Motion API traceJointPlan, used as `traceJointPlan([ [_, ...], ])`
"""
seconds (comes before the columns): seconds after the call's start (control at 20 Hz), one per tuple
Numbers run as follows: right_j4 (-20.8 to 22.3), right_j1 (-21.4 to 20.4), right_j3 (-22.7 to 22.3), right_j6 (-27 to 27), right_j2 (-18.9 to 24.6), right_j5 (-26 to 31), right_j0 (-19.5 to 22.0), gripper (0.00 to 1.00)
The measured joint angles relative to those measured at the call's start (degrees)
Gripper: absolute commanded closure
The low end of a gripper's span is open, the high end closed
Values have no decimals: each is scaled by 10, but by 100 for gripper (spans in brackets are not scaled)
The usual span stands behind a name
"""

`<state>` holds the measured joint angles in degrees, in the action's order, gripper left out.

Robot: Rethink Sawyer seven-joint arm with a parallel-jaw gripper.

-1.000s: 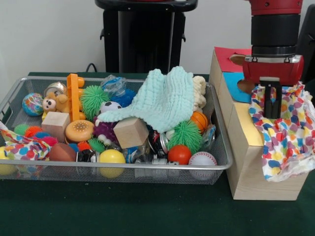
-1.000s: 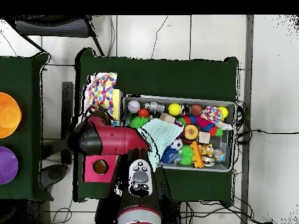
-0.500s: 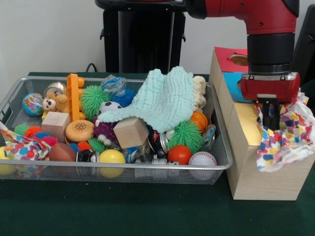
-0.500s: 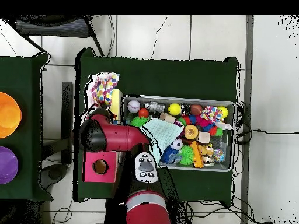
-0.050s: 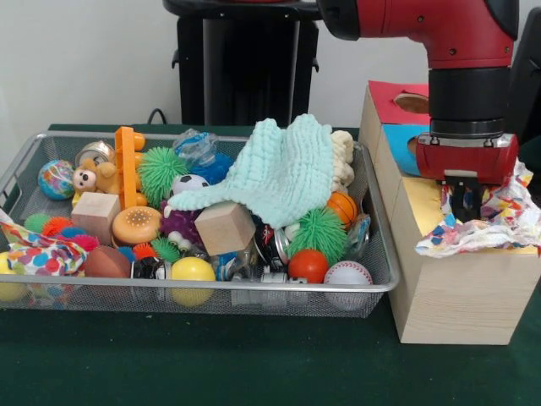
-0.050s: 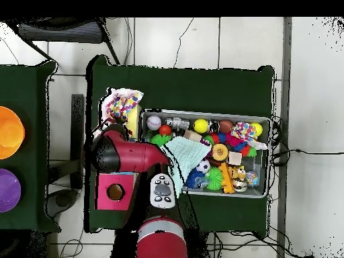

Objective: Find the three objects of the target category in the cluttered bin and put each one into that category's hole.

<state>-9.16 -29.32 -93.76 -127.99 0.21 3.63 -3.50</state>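
Observation:
A multicoloured polka-dot cloth [image 5: 499, 224] lies bunched on the yellow part of the wooden box's [image 5: 456, 292] top, at the box's near end. My gripper [image 5: 464, 203] points straight down into its folds, with the dark fingers close together and shut on the cloth. From above, the same cloth [image 6: 121, 104] shows past the end of my red arm [image 6: 127, 156], which hides the gripper. In the wire bin [image 5: 254, 288], a second polka-dot cloth [image 5: 34, 251] lies at the left end and a mint knitted cloth [image 5: 283, 173] is draped over the toys.
The bin holds several balls, spiky toys, wooden cubes [image 5: 224, 227], a teddy bear [image 5: 93, 178] and an orange plastic piece [image 5: 127, 165]. The box top also has a red section with a hole [image 5: 412, 102] and a blue section [image 5: 397, 139]. Orange [image 6: 10, 132] and purple [image 6: 8, 189] bowls stand on a side table.
The gripper has gone down onto the box top with the polka-dot cloth. The cloth hung down the box's side before; it has drawn up and now sits bunched on top.

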Motion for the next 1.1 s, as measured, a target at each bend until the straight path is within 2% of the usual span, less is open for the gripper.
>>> traceJointPlan([
  [0.15, -5, 7, 17, 0, -22, 20, -18, 100],
  [0.2, -7, 14, 34, 0, -40, 43, -33, 100],
  [0.4, -7, 24, 57, 0, -60, 72, -49, 100],
  [0.7, -7, 65, 117, 0, -108, 117, -79, 100],
  [0.85, -7, 70, 129, 0, -118, 137, -85, 100],
  [1.1, -7, 72, 161, 0, -134, 220, -93, 100],
])
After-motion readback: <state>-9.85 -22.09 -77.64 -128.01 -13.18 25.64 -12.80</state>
